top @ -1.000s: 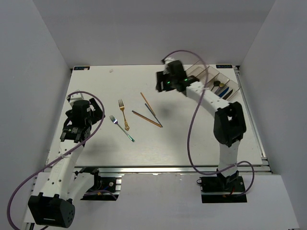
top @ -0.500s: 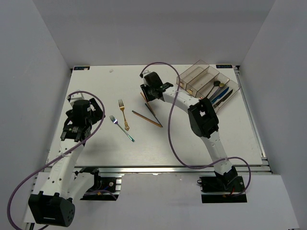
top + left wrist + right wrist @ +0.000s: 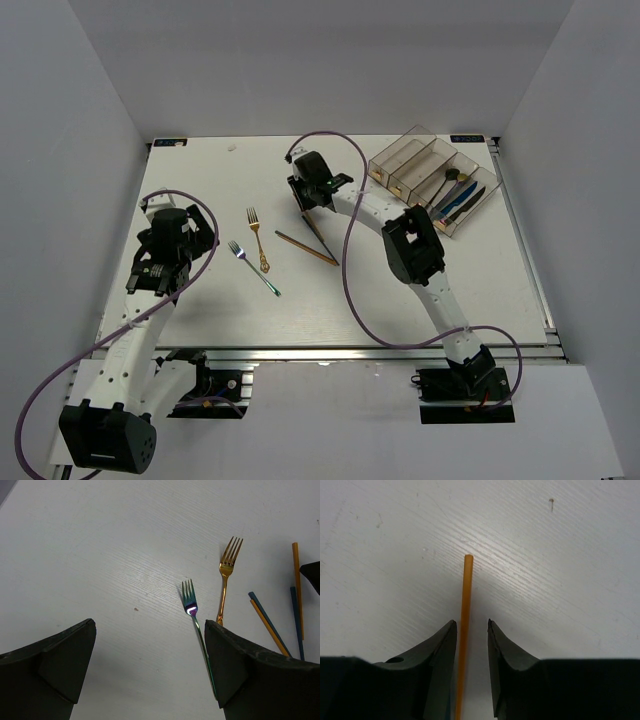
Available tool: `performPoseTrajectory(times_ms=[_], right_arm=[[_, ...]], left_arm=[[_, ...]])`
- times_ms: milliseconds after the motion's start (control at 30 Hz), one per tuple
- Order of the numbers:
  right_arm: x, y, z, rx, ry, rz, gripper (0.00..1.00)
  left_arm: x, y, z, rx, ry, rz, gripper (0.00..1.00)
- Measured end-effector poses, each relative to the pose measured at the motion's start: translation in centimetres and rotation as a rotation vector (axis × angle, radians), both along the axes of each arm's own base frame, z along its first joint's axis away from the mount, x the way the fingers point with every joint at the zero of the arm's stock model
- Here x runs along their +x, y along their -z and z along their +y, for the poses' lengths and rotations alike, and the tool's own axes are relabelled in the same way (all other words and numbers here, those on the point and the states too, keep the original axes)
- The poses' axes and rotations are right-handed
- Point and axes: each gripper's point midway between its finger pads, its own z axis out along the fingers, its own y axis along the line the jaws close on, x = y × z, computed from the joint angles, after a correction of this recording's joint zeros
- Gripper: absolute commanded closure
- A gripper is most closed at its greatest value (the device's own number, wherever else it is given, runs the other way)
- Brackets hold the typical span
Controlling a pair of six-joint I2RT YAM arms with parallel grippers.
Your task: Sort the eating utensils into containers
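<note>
My right gripper (image 3: 311, 192) is low over the table, open with a narrow gap. In the right wrist view (image 3: 471, 622) its fingers straddle the upper end of a gold chopstick (image 3: 466, 595), which lies flat, close to the left finger. More chopsticks (image 3: 318, 232), gold and dark, lie just below it. A gold fork (image 3: 258, 240) and a silver-teal fork (image 3: 252, 268) lie left of centre. My left gripper (image 3: 180, 232) is wide open and empty, left of the forks; both forks show in its wrist view (image 3: 192, 610), (image 3: 226, 575). The clear smoky containers (image 3: 405, 160) stand at the back right.
The right-hand bins hold a black spoon (image 3: 448, 182) and dark and blue knives (image 3: 466, 198). White walls close in the table at the back and both sides. The right arm stretches from its base across the table's middle to the chopsticks.
My right arm has swung left from near the containers and come down over the gold chopstick's upper end. The left arm and the forks have not moved.
</note>
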Motion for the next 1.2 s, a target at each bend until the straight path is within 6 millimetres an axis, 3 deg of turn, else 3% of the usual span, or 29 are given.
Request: performPoseTrajectory(times_ms=[167, 333, 400, 433, 533, 633, 767, 900, 967, 1033, 1100, 1200], right_arm=[[1.0, -0.2, 0.9, 0.013, -0.004, -0.021, 0.67], [0.7, 1.4, 0.6, -0.013, -0.007, 0.007, 0.68], [0.7, 1.4, 0.6, -0.015, -0.01, 0.006, 0.74], [0.6, 1.4, 0.6, -0.015, -0.011, 0.008, 0.85], [0.6, 1.5, 0.5, -0.025, -0.015, 0.007, 1.0], [0.7, 1.5, 0.3, -0.026, -0.013, 0.007, 1.0], [0.4, 1.3, -1.2, -0.036, 0.003, 0.028, 1.0], [-0.4, 0.7, -4.6, -0.06, 0.044, 0.078, 1.0], [-0.9, -0.9, -6.2, -0.048, 0.07, 0.091, 1.0], [-1.1, -3.9, -7.9, 0.002, 0.108, 0.082, 1.0], [-1.2, -8.1, -9.5, 0.082, 0.158, 0.053, 1.0], [0.6, -15.6, -13.3, 0.23, 0.286, -0.061, 1.0]], left_arm=[[0.0, 0.0, 0.0, 0.0, 0.0, -0.002, 0.02], [0.0, 0.0, 0.0, -0.001, 0.001, -0.002, 0.02], [0.0, 0.0, 0.0, -0.001, 0.001, -0.002, 0.02], [0.0, 0.0, 0.0, -0.001, 0.001, -0.002, 0.02], [0.0, 0.0, -0.1, -0.002, 0.003, -0.002, 0.02], [0.0, 0.0, -0.1, -0.004, 0.006, -0.001, 0.02], [0.0, 0.0, -0.1, -0.005, 0.007, -0.002, 0.02], [0.0, 0.0, -0.2, -0.005, 0.007, -0.002, 0.02], [0.0, -0.1, -0.1, -0.005, 0.007, -0.003, 0.02], [0.0, -0.1, -0.1, -0.006, 0.007, -0.005, 0.02], [0.0, -0.2, -0.1, -0.006, 0.007, -0.008, 0.02], [-0.1, -0.3, -0.1, -0.006, 0.006, -0.012, 0.02]])
